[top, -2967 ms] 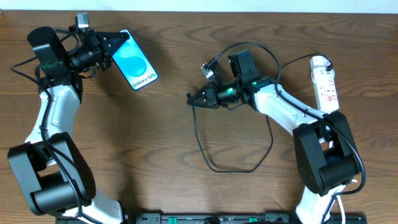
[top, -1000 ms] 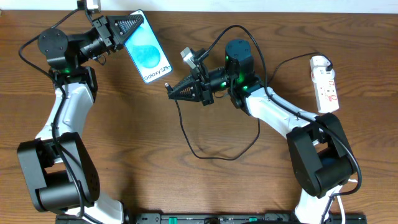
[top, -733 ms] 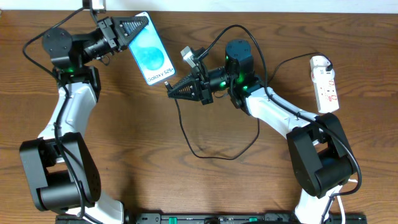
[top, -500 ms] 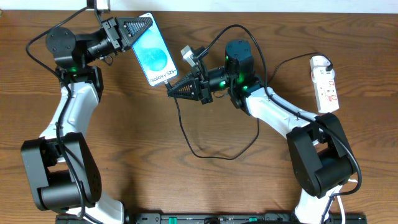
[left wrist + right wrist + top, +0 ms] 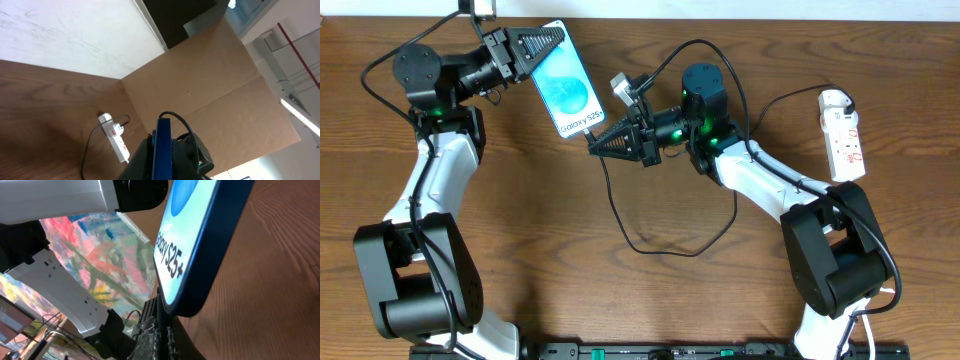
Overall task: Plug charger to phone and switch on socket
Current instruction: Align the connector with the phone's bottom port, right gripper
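My left gripper (image 5: 548, 42) is shut on the top end of the phone (image 5: 567, 89) and holds it above the table, blue "Galaxy S25+" screen up. In the left wrist view the phone (image 5: 162, 150) shows edge-on between the fingers. My right gripper (image 5: 597, 143) is shut on the black plug tip of the charger, and the cable (image 5: 650, 235) trails down in a loop. The tip is right at the phone's bottom edge (image 5: 197, 307). The white socket (image 5: 844, 135) lies at the far right; it also shows in the left wrist view (image 5: 116, 142).
The socket's thick white cord runs off toward the right arm's base (image 5: 840, 270). Black robot cables arch over the right wrist (image 5: 700, 50). A brown board and a white wall stand behind the table in the left wrist view.
The left gripper carried the phone right and up toward the right gripper. The right gripper with the plug tip rose to the phone's bottom edge. Little movement in the last half second.
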Robot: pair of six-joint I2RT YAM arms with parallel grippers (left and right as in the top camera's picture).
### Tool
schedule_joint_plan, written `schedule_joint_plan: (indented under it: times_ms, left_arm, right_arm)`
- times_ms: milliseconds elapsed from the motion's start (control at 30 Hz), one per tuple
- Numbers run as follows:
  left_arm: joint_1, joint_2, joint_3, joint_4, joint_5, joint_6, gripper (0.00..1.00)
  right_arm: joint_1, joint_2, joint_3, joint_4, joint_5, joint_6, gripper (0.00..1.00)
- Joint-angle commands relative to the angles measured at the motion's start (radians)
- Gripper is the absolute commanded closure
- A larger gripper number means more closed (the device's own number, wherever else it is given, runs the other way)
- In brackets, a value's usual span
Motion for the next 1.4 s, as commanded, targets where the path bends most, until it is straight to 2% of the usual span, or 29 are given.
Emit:
schedule_joint_plan:
  times_ms: [0, 200, 467, 1367]
  left_arm:
    - [0.001, -0.029, 0.008, 0.011, 0.033, 0.011, 0.93]
    - [0.001, -0.029, 0.008, 0.011, 0.036, 0.011, 0.93]
    - [0.001, -0.029, 0.008, 0.011, 0.043, 0.018, 0.93]
    - [0.001, -0.029, 0.008, 0.011, 0.043, 0.03, 0.93]
  right_arm:
    - [0.009, 0.007, 0.013, 0.003, 0.029, 0.023, 0.99]
    - [0.008, 0.007, 0.013, 0.01, 0.031, 0.038, 0.99]
    - [0.009, 0.007, 0.013, 0.101, 0.031, 0.138, 0.99]
    - [0.016, 0.007, 0.013, 0.1, 0.109, 0.262, 0.99]
